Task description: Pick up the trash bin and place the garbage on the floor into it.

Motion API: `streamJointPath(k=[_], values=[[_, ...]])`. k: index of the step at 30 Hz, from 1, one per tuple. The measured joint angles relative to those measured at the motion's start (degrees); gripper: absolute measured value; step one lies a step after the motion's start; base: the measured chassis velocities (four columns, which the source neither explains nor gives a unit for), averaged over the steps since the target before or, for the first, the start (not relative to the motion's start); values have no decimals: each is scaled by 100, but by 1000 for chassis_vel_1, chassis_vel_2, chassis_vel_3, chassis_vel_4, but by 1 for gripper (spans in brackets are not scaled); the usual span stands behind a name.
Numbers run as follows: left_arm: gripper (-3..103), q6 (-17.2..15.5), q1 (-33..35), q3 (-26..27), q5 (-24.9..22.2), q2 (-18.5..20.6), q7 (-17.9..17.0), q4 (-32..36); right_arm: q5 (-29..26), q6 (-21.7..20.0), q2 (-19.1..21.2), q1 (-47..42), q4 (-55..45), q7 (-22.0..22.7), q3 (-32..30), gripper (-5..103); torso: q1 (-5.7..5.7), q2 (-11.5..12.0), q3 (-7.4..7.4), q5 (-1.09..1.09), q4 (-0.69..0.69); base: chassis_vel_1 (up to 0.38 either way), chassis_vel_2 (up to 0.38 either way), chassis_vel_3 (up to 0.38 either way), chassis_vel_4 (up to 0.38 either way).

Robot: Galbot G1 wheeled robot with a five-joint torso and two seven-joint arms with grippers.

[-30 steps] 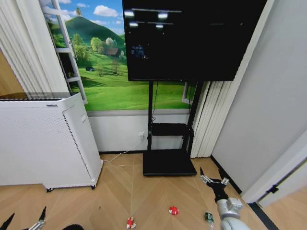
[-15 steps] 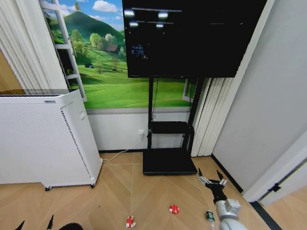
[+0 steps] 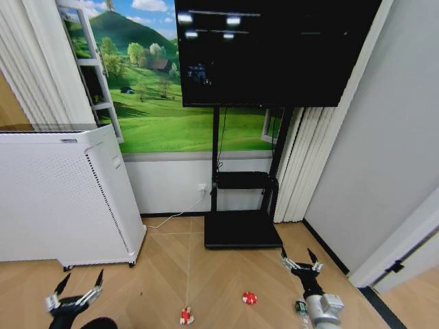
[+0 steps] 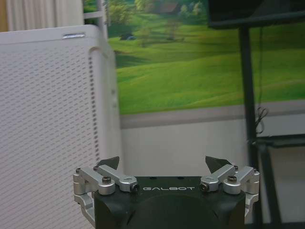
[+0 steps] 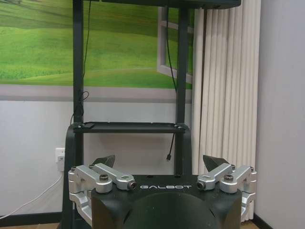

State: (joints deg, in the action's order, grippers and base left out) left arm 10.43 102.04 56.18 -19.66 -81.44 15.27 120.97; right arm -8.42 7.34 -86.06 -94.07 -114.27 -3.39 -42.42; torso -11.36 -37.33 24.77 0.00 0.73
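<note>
Jaws spread apart on both grippers, holding nothing.
The left gripper [image 3: 74, 293] is hovering at lower left, the right gripper [image 3: 302, 260] at lower right; two red scraps [image 3: 249, 298] and a bottle [image 3: 300, 308] are lying on the floor [image 3: 206, 274] along the bottom edge.

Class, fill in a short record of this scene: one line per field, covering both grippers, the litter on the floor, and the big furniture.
left gripper: open, empty, low near the air purifier
right gripper: open, empty, above the floor near the bottle
litter: two red-and-white scraps and a small greenish bottle, all on the wooden floor
furniture: white air purifier; black screen on a stand
</note>
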Motion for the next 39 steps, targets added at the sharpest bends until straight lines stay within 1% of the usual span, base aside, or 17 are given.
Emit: streamJointPath(k=[1,2,5,6,7,11,13,16,18,20,22,24,30,32,37,38,39], values=[[98,-74,-70,-122,10,69,7,87,45,5,-42,-20,-31,-6,38,100,11,30,-18,1,-1,0,0,0,0],[99,-171,-115,-324,28,153,86,199,99,13,-87,-55,-68,-20,87,100,30,78,-48,0,-1,0,0,0,0],[99,-208,-117,-429,46,185,168,250,127,26,-105,-77,-78,-35,108,100,41,108,-65,0,-2,0,0,0,0],[99,-231,-99,-564,93,200,278,293,167,51,-125,-106,-86,-53,130,100,59,148,-88,1,-2,0,0,0,0],[99,-232,-48,-698,171,186,398,297,207,84,-143,-155,-99,-68,147,100,82,195,-111,0,-2,0,0,0,0],[99,-225,-7,-763,229,158,463,295,226,98,-152,-192,-115,-82,159,100,97,226,-128,0,-2,0,0,0,0],[99,-169,73,-876,374,94,571,269,239,110,-184,-249,-148,-96,178,100,121,287,-165,0,-3,0,0,0,0],[99,-125,133,-942,460,44,604,268,241,112,-217,-266,-175,-99,182,100,140,342,-203,1,-2,0,0,0,0],[99,-116,154,-960,477,23,615,271,241,112,-226,-269,-181,-99,183,100,148,364,-216,0,-3,0,0,0,0],[99,-88,199,-953,493,-29,599,282,246,112,-220,-283,-188,-100,179,100,192,467,-274,0,-2,0,0,0,0],[99,-84,217,-926,466,-44,566,282,245,114,-215,-284,-186,-100,166,100,207,503,-296,0,-2,0,0,0,0],[99,-66,292,-866,400,-76,525,249,230,118,-211,-284,-161,-99,133,100,248,602,-353,0,-3,0,0,0,0],[99,-45,310,-847,396,-96,509,224,218,124,-212,-266,-115,-94,120,100,289,719,-429,0,-2,0,0,0,0],[99,-22,325,-812,401,-89,509,188,208,133,-218,-250,-79,-93,100,100,322,811,-489,0,-2,0,0,0,0],[99,20,321,-740,378,-100,503,158,202,145,-221,-241,-49,-91,69,100,356,902,-546,0,-2,0,0,0,0],[102,51,317,-721,375,-106,489,137,201,153,-226,-240,-42,-92,66,100,367,929,-563,0,-2,0,0,0,0],[100,72,322,-689,374,-116,472,105,201,161,-235,-240,-37,-92,64,100,382,971,-590,0,-2,0,0,0,0]])
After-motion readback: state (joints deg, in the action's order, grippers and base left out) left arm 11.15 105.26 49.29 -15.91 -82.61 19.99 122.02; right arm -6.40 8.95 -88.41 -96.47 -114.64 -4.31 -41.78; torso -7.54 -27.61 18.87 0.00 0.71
